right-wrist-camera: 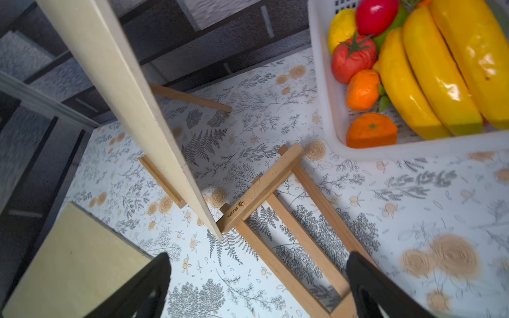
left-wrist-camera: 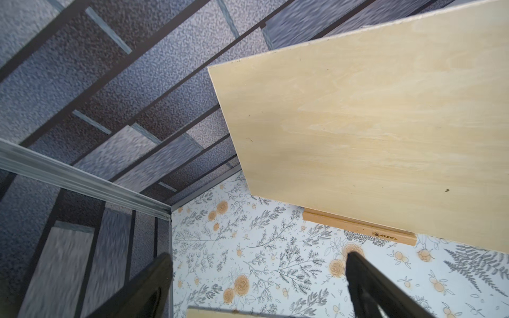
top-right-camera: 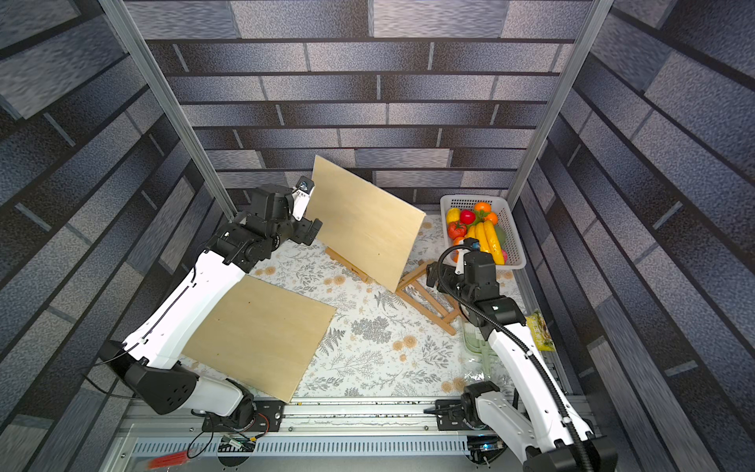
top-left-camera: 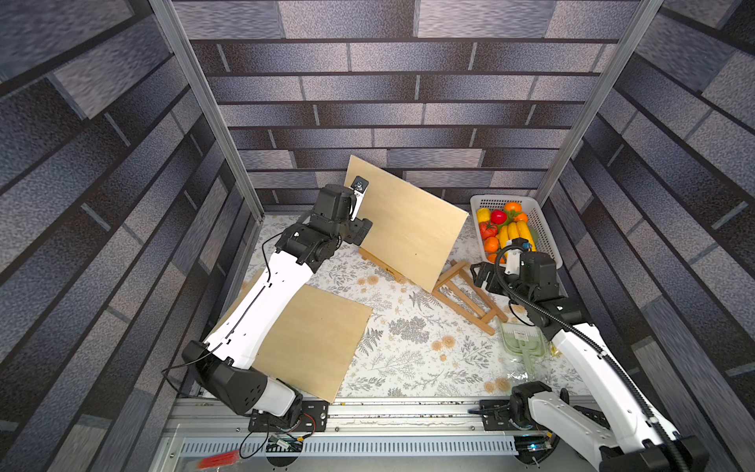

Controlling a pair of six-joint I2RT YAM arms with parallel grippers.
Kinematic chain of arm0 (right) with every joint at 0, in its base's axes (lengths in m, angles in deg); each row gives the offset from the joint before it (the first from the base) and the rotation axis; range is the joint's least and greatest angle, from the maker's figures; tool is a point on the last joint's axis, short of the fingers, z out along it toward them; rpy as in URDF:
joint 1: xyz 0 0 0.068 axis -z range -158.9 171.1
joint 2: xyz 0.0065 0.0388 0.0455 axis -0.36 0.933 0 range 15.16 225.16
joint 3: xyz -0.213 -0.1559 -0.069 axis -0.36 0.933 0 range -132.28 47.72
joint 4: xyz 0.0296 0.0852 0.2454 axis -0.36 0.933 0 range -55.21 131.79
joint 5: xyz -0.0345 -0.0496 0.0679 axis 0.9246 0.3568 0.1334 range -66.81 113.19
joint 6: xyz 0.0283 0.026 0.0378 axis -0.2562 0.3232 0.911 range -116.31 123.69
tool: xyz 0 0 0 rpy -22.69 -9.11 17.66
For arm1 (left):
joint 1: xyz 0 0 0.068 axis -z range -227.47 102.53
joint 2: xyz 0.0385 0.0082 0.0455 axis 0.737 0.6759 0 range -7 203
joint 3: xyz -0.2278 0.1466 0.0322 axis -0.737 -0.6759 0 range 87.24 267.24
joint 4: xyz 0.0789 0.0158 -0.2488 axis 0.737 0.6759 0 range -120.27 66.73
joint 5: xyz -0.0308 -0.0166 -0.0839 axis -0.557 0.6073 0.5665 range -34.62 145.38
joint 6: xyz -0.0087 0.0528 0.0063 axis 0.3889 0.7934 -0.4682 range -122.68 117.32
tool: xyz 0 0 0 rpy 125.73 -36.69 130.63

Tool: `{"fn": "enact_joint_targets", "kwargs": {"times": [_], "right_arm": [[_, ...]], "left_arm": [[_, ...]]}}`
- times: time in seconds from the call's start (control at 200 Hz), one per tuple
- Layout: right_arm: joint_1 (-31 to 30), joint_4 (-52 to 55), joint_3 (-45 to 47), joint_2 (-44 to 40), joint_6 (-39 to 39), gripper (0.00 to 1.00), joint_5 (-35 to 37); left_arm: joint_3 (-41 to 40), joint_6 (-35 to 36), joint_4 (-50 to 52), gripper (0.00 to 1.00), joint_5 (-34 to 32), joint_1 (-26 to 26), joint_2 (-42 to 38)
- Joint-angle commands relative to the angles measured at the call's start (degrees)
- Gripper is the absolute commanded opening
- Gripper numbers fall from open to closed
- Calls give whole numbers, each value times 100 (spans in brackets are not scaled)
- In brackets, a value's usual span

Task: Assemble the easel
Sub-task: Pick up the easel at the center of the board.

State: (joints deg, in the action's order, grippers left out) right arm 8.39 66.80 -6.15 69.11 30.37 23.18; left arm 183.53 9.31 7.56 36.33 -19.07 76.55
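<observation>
A pale plywood board (top-left-camera: pixel 408 229) (top-right-camera: pixel 367 229) stands tilted on the ledge (left-wrist-camera: pixel 358 228) of an upright wooden easel that it mostly hides. One easel leg (right-wrist-camera: pixel 192 97) shows behind it. A second easel (top-left-camera: pixel 465 298) (right-wrist-camera: pixel 289 220) lies flat on the table, its crossbar at the board's lower right corner. My left gripper (top-left-camera: pixel 360 232) (left-wrist-camera: pixel 257 275) hangs open beside the board's left edge, holding nothing. Above the flat easel my right gripper (top-left-camera: pixel 480 276) (right-wrist-camera: pixel 257 275) is open and holds nothing.
A second plywood board (top-left-camera: pixel 310 339) (right-wrist-camera: pixel 68 261) lies flat at the front left, partly under my left arm. A white basket (top-left-camera: pixel 543 229) of plastic fruit stands at the back right. A green packaged item (top-left-camera: pixel 523 343) lies by my right arm. Brick-patterned walls enclose the table.
</observation>
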Motion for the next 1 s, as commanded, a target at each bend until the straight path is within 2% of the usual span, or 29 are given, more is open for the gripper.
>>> {"fn": "enact_joint_targets", "kwargs": {"times": [0.0, 0.12, 0.2, 0.241, 0.366, 0.516, 0.616, 0.777, 0.992], "right_arm": [[23, 2458, -593, 33, 1514, 100, 230], [112, 3828, -1044, 283, 2114, 100, 370], [503, 4337, -935, 811, 2171, 100, -515], [596, 4442, -892, 1066, 2177, 100, -729], [662, 4102, -997, 1519, 1847, 97, -333], [797, 3656, -798, 2133, 1788, 90, -485], [818, 3251, -518, 2354, 1847, 86, -348], [871, 2668, -525, 2831, 1889, 81, -200], [878, 2238, -929, 3455, 2354, 78, 16]], "left_arm": [[-237, -1750, 402, 100, 346, -52, -173], [-320, -2387, 568, 100, 631, -28, -82], [-34, -2683, 888, 100, 773, -17, 110], [183, -2749, 1131, 100, 841, 27, 233], [699, -2765, 1788, 100, 812, 310, 556], [1094, -3253, 2369, 100, 979, 479, 714], [1255, -3293, 2543, 100, 877, 589, 692], [989, -3132, 2404, 100, 1080, 557, 459], [670, -2856, 2241, 100, 1645, 136, 334]]}}
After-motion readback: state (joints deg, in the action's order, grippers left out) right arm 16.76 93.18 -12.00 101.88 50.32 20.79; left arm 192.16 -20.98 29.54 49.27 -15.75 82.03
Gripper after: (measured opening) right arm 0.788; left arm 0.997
